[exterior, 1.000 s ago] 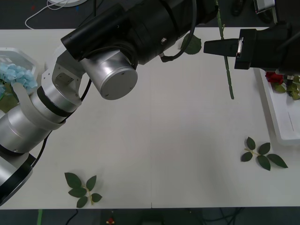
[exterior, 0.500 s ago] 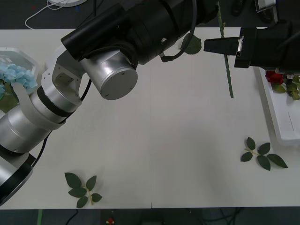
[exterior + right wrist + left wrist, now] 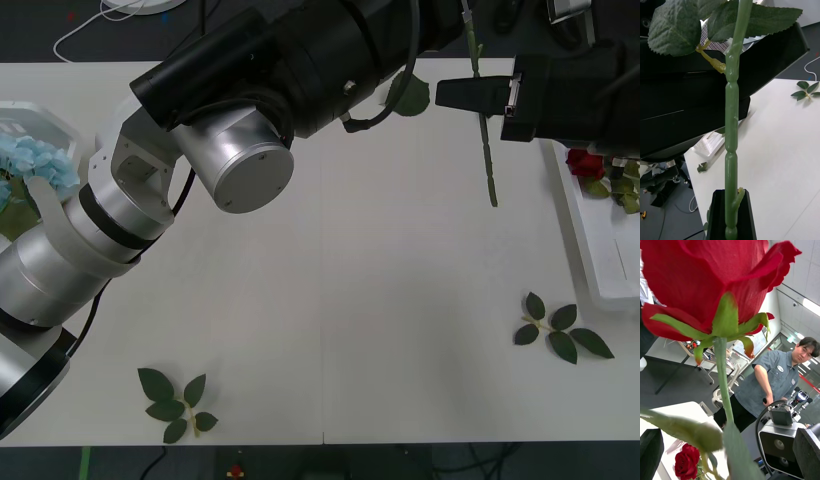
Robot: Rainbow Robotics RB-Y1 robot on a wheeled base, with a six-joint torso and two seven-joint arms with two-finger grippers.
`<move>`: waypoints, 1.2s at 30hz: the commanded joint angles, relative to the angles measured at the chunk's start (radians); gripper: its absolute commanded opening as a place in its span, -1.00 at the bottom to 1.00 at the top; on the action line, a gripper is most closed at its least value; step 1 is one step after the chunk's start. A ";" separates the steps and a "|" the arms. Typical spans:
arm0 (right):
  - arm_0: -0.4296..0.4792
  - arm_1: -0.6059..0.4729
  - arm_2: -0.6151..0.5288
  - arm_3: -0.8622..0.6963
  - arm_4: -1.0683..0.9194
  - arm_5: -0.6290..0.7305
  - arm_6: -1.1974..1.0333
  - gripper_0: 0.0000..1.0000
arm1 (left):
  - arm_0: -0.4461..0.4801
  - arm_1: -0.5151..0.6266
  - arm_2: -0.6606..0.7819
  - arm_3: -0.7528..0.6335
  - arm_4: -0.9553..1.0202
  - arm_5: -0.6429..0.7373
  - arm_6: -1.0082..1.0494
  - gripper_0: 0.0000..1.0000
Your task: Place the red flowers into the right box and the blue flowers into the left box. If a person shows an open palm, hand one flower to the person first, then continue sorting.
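Note:
A red flower (image 3: pixel 715 281) hangs upright above the table's far right. Its bloom fills the left wrist view, and its green stem (image 3: pixel 487 160) points down over the table. My right gripper (image 3: pixel 450 97) is shut on the stem (image 3: pixel 732 123), just left of the right box (image 3: pixel 600 250). My left arm (image 3: pixel 300 50) reaches across the far side. Its gripper (image 3: pixel 728 465) is open, with a black finger (image 3: pixel 649 453) standing off the stem just below the bloom. Another red flower (image 3: pixel 583 163) lies in the right box. Blue flowers (image 3: pixel 35 160) lie in the left box (image 3: pixel 40 115).
Loose green leaf sprigs lie on the table at the near right (image 3: pixel 560 330) and the near left (image 3: pixel 175 400). The left arm's silver elbow (image 3: pixel 240 160) hangs over the table's left half. A white cable (image 3: pixel 90 25) runs along the far edge.
My right gripper and the stem it holds have moved slightly toward the far side. The left arm has not moved.

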 commanded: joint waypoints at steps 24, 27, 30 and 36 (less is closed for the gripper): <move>0.554 -0.403 -0.395 0.047 0.290 -0.008 -0.291 -1.00 | -0.025 0.003 -0.025 -0.060 0.006 -0.048 0.037 1.00; 0.554 -0.403 -0.392 0.078 0.391 0.020 -0.351 -1.00 | -0.027 0.029 -0.009 -0.069 0.004 -0.036 0.037 1.00; 0.553 -0.403 -0.386 0.096 0.477 0.030 -0.399 -1.00 | -0.025 0.052 0.035 -0.106 0.001 0.090 0.032 1.00; 0.496 -0.403 -0.303 0.166 0.651 0.030 -0.475 -1.00 | -0.027 0.049 0.294 -0.308 0.037 0.768 0.003 1.00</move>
